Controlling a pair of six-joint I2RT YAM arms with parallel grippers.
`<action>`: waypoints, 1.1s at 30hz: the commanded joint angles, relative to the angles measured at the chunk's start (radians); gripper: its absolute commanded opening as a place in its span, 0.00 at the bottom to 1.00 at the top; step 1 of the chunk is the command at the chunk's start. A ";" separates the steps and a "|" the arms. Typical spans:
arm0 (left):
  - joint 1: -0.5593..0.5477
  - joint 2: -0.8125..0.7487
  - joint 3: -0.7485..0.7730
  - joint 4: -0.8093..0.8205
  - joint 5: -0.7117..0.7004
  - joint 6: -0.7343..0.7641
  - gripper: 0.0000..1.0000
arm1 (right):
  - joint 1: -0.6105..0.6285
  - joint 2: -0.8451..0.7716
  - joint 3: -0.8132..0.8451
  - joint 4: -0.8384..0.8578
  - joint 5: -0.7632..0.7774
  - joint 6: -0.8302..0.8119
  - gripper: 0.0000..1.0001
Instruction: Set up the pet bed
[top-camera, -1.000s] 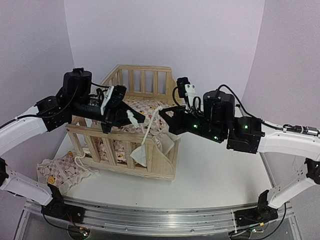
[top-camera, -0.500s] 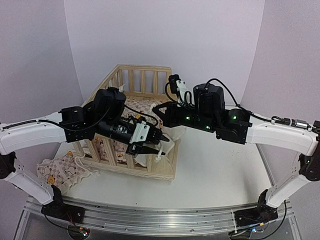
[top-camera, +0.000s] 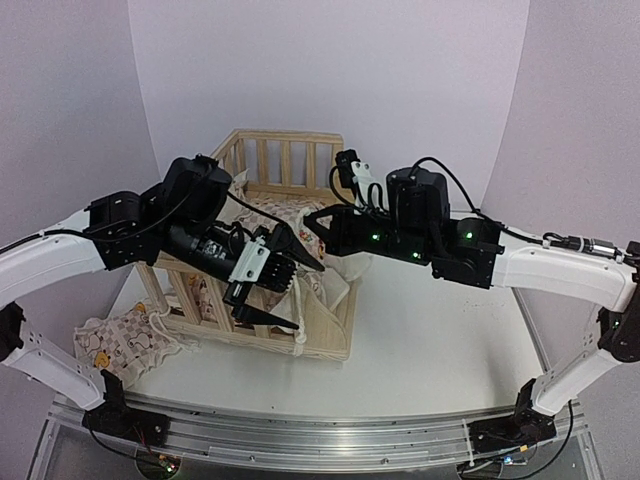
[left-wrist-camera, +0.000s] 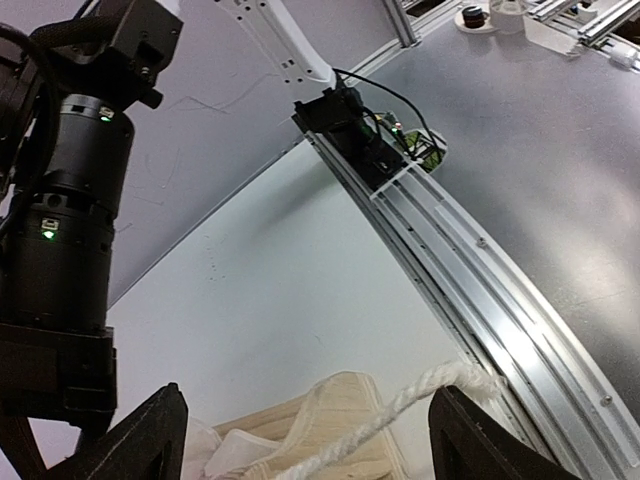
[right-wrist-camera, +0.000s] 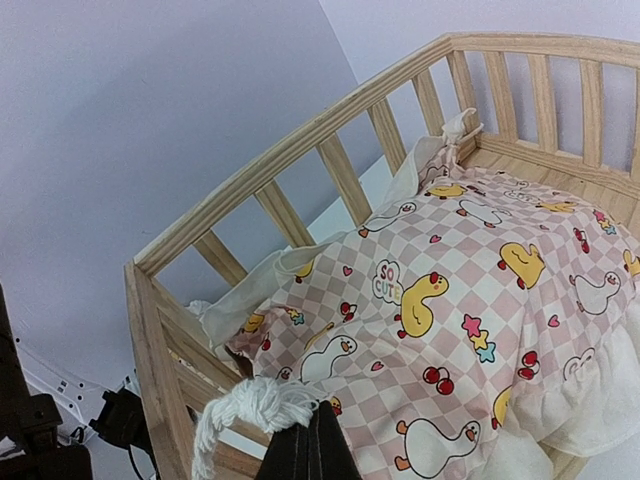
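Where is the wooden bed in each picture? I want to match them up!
Top external: the wooden bed is centre-left, toward the back.
Left wrist: only one pale corner of the wooden bed shows, at the bottom edge.
Right wrist: the wooden bed fills the picture, its rails around the duck cushion.
Shared landmark: a white tie string, seen against the wood in both wrist views.

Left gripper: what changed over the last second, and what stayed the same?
The left gripper swung nearer and rightward from above the cushion to the front corner of the frame, opening around the tie string. The right gripper stays shut on a string end; the frame has not moved.
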 joint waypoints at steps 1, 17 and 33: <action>0.000 -0.017 0.060 -0.122 0.033 0.027 0.89 | -0.007 -0.038 -0.006 0.016 -0.011 -0.012 0.00; 0.091 -0.074 0.114 0.188 -0.089 -0.425 0.80 | -0.007 -0.040 0.019 0.012 -0.088 -0.019 0.00; 0.142 -0.055 0.050 0.166 -0.287 -0.894 0.54 | -0.003 -0.013 0.098 0.009 -0.240 -0.041 0.00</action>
